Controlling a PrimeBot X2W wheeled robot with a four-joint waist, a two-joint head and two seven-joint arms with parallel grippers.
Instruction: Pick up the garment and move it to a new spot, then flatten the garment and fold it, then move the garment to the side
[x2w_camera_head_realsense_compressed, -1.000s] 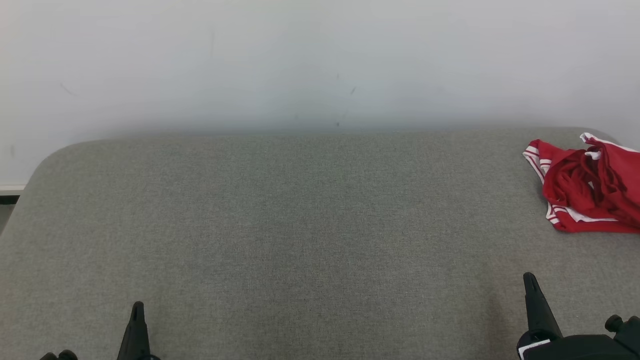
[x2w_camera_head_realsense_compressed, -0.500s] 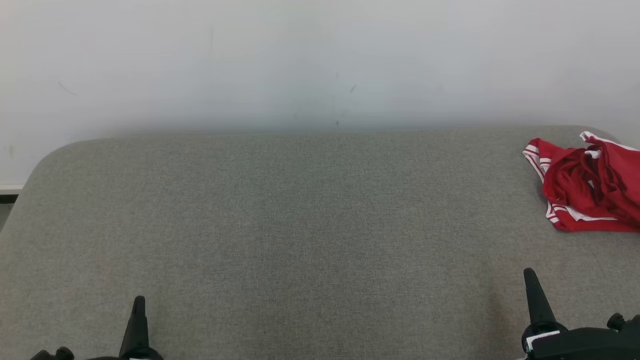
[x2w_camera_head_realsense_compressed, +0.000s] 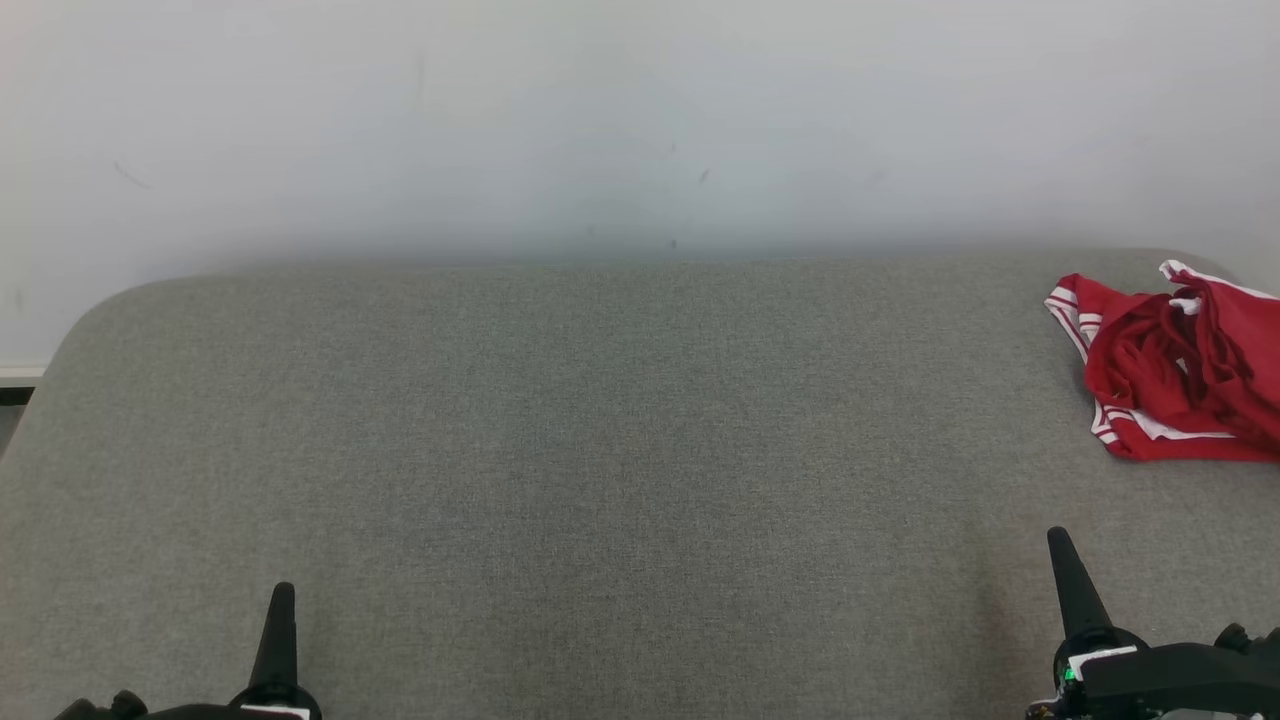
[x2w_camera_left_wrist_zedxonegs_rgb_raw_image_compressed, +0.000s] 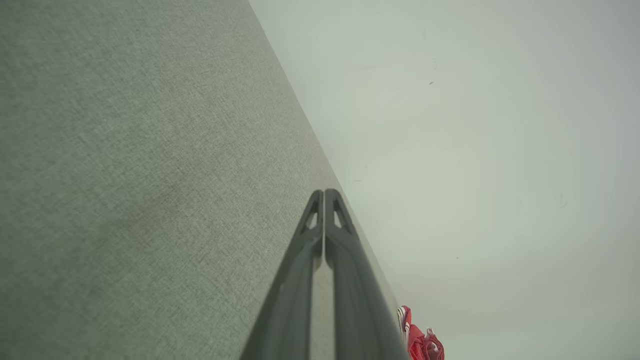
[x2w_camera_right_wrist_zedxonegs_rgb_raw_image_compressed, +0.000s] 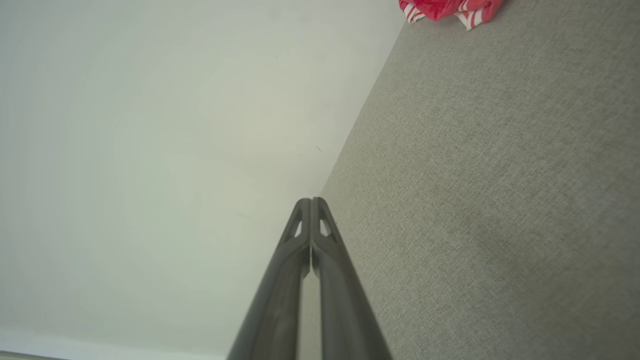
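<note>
Our garment (x2w_camera_head_realsense_compressed: 1175, 375) lay crumpled at the far right of the pad (x2w_camera_head_realsense_compressed: 600, 450), ahead and to the right of our right gripper (x2w_camera_head_realsense_compressed: 1058, 545), the nearer one. Our left gripper (x2w_camera_head_realsense_compressed: 282, 598) sat well apart from it. Both pairs of fingers were pressed together, holding nothing.

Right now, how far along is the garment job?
Done: nothing visible. The garment lies crumpled at the far right of the grey surface, not folded. In hand: nothing. The left gripper and right gripper are both shut and empty, low at the near edge, apart from the garment. Left: pick it up, move it, flatten, fold, set it aside.
</note>
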